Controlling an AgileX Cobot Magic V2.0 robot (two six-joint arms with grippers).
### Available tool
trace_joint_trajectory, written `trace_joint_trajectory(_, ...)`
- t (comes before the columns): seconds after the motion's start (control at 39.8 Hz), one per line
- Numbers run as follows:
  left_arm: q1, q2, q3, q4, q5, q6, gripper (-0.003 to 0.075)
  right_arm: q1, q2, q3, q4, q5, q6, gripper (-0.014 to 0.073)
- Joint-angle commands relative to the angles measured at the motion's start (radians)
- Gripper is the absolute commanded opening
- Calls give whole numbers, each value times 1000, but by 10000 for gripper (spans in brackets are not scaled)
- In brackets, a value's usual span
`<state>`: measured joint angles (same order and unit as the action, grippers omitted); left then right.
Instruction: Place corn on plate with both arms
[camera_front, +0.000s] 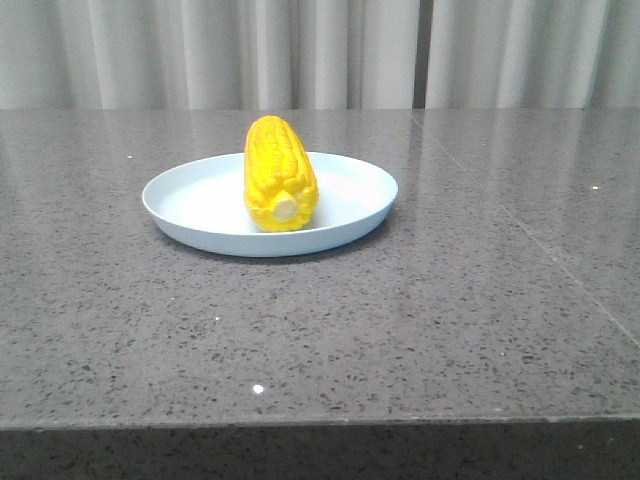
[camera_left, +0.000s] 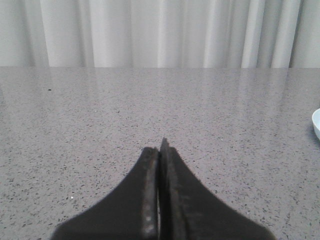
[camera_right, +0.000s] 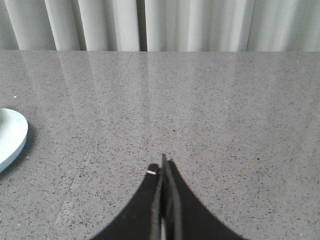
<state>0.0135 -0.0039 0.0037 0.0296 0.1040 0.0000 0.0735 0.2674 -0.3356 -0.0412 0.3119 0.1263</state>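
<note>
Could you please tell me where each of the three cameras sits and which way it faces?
Front view: looks forward over the table at the corn lying on the plate; no arm shows.
Left wrist view: low over the table, facing the curtain; left gripper shut, empty.
Right wrist view: likewise; right gripper shut, empty.
Shared: both wrist views catch only an edge of the plate.

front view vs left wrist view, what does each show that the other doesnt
Only the front view shows the corn, lying on the plate with its pale stub end toward the camera, and the whole plate. Only the left wrist view shows the left gripper, its fingers pressed together with nothing between them. Both show the grey speckled table, the pale curtain behind it, and the plate, though the wrist view catches just a sliver of its rim at the picture's edge.
</note>
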Motion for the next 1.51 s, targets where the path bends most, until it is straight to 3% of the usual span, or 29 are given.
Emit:
trace_joint_trajectory(0.0,0,-21,6,-8,-80,0,-20,0,7,-27,-15,-84,-8,-69)
trace_joint_trajectory(0.3,0,-21,6,-8,-80,0,-20,-1,7,8,-44,-104,-8,-69)
trace_joint_trajectory(0.73,0,-21,6,-8,-80,0,-20,-2,5,357,-38,-293,-8,-69)
trace_joint_trajectory(1.33,0,-21,6,-8,-80,0,-20,-4,-299,357,-38,-262,-8,-69)
trace_joint_trajectory(1.48,0,-21,6,-8,-84,0,-20,-4,-294,357,-38,-275,-8,-69)
